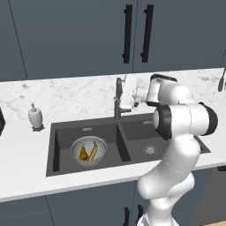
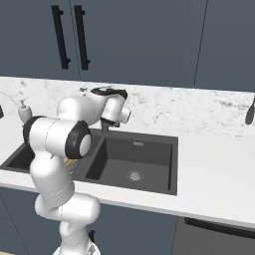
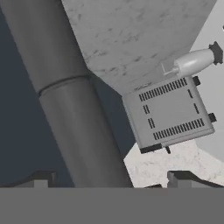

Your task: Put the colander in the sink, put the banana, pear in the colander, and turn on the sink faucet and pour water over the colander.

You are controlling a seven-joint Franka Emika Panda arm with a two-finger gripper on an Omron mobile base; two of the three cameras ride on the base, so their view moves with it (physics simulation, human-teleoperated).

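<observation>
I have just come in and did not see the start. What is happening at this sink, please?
The white robot arm has its hand at the tall dark-grey metal faucet, fingers open on either side of the faucet's body. The round perforated silver-grey colander already sits in the left basin of the dark charcoal sink, with the yellow banana and golden-brown pear inside. No water is running.

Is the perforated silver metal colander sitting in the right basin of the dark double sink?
No. In the left base view the perforated silver metal colander sits in the left basin of the dark charcoal double sink, holding both fruits.
</observation>
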